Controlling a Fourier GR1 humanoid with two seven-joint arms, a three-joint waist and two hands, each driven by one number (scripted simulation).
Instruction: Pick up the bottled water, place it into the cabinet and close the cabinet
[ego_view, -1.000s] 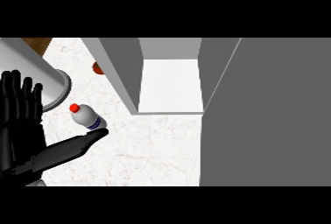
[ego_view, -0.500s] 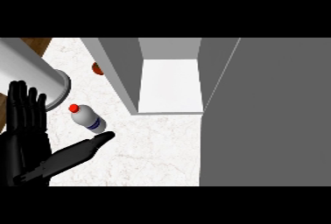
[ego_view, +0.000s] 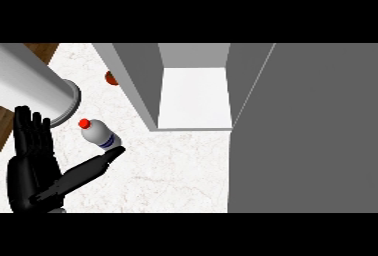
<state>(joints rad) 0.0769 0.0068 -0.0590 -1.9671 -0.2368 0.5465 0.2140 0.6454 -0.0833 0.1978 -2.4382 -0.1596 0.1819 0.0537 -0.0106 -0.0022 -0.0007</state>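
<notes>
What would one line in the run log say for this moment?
left hand open, thumb by bottled water | bottle on counter | cabinet open | right hand unseen

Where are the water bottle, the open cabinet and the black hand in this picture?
Bottled water (ego_view: 100, 135): head view, on its white body below the red cap.
Cabinet (ego_view: 193, 102): head view, on its white inner floor.
Left hand (ego_view: 33, 167): head view, on its open palm.
</notes>
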